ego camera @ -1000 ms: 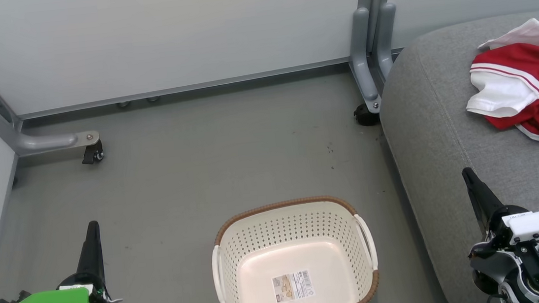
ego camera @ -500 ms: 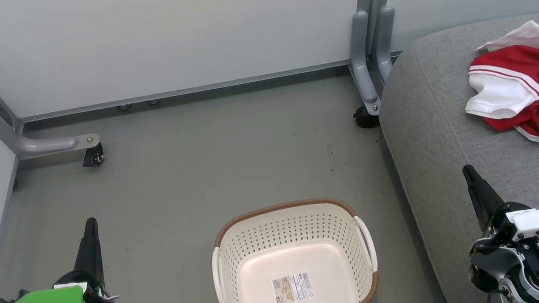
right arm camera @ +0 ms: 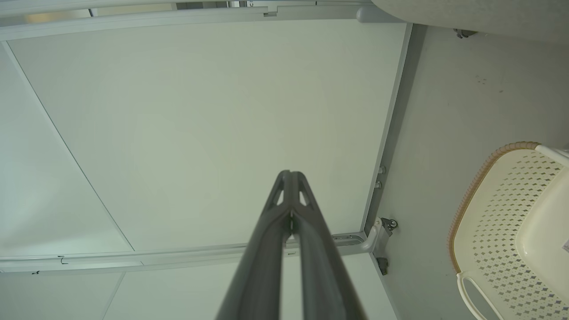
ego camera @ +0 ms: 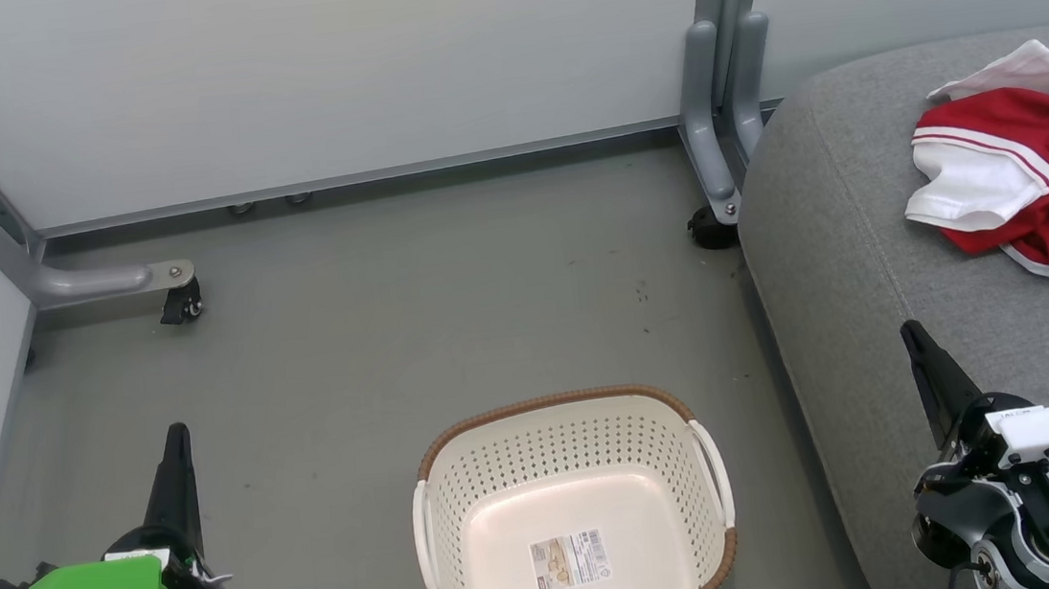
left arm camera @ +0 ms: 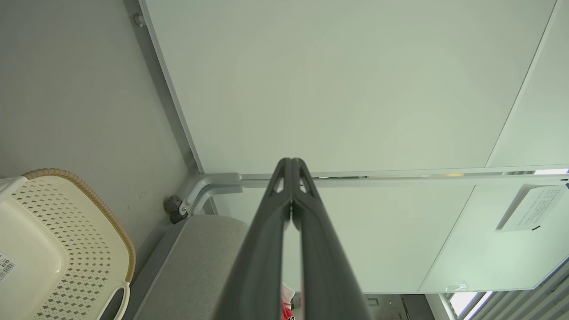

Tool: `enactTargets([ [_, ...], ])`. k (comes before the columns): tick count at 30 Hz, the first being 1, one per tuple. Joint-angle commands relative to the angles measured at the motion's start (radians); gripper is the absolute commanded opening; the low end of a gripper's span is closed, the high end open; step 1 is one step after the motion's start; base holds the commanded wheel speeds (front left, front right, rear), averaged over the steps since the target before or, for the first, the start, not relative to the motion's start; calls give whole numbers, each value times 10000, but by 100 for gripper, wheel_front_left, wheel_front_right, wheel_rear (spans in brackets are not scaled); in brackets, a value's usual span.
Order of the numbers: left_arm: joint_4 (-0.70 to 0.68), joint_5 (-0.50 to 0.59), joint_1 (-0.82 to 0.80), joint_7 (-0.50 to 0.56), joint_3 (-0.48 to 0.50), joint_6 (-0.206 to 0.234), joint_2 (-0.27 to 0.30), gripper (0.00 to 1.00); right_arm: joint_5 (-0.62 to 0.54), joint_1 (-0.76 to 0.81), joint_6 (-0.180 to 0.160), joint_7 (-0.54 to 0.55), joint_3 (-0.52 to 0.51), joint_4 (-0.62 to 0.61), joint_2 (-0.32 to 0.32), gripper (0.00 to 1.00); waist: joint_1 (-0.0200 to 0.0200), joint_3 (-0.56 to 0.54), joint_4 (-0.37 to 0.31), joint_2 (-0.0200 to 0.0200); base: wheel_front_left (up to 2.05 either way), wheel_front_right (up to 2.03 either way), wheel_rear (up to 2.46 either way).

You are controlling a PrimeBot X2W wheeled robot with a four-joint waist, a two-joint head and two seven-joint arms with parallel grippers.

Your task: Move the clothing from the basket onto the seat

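Observation:
The red clothing [ego camera: 1043, 177] with white sleeves and striped trim lies crumpled on the grey seat [ego camera: 865, 233] at the right. On the floor in front stands the cream basket [ego camera: 566, 430] with a brown rim, holding just a paper label. My left gripper [ego camera: 177, 438] is shut at the lower left, well left of the basket. At the lower right my right gripper [ego camera: 910, 334] is shut over the seat's front edge. The left wrist view has the shut left gripper [left arm camera: 291, 162], the basket [left arm camera: 66, 231] and the seat [left arm camera: 200, 262]. The right wrist view shows the right gripper [right arm camera: 289, 174] shut and the basket [right arm camera: 493, 213].
Pale partition walls [ego camera: 319, 64] close the back and left. Grey frame legs with castors stand at the back left [ego camera: 178, 294] and by the seat's corner [ego camera: 714, 218]. Grey floor [ego camera: 412, 325] stretches between the basket and the wall.
The head camera tilted slightly in the first half second, shifting the whole picture down a little. Both grippers stay shut in their places. Nothing has moved in the last half second.

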Motion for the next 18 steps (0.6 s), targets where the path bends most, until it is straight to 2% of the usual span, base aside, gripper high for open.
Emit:
enactTargets([
  [1,6,-30,-102,33,22,-65,9,0,-48,-58,4,38,-24,25,15,0,0,0,0,0,0,0,0],
  [18,5,-31,-102,32,21,-65,10,0,-89,-65,4,81,-90,30,61,0,0,0,0,0,0,0,0],
])
